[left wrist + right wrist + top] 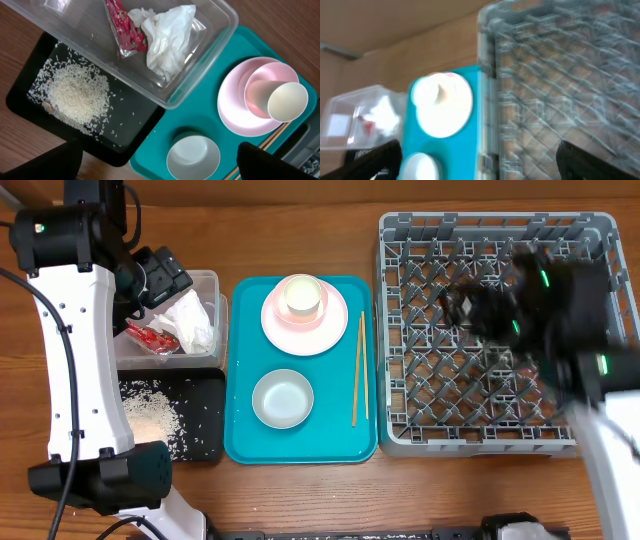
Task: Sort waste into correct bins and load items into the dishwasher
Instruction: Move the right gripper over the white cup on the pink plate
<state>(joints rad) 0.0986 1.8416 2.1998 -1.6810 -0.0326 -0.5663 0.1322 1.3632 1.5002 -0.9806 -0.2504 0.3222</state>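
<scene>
The white napkin (190, 320) and red wrapper (148, 337) lie in the clear tub (208, 288). Rice (152, 414) lies heaped on the black tray (205, 442). On the teal tray the pink plate (304, 330) carries the pink bowl with the cream cup (301, 295) in it. The whitish bowl (282, 399) sits in front, the chopsticks (359, 368) on the right. My left gripper (160, 280) is open above the tub. My right gripper (470, 305), blurred, is open over the grey rack (480, 438).
The teal tray (240, 445) sits between the bins and the rack. The left arm's white body (75, 360) stands along the table's left edge. Bare wood table shows at the front (400, 490).
</scene>
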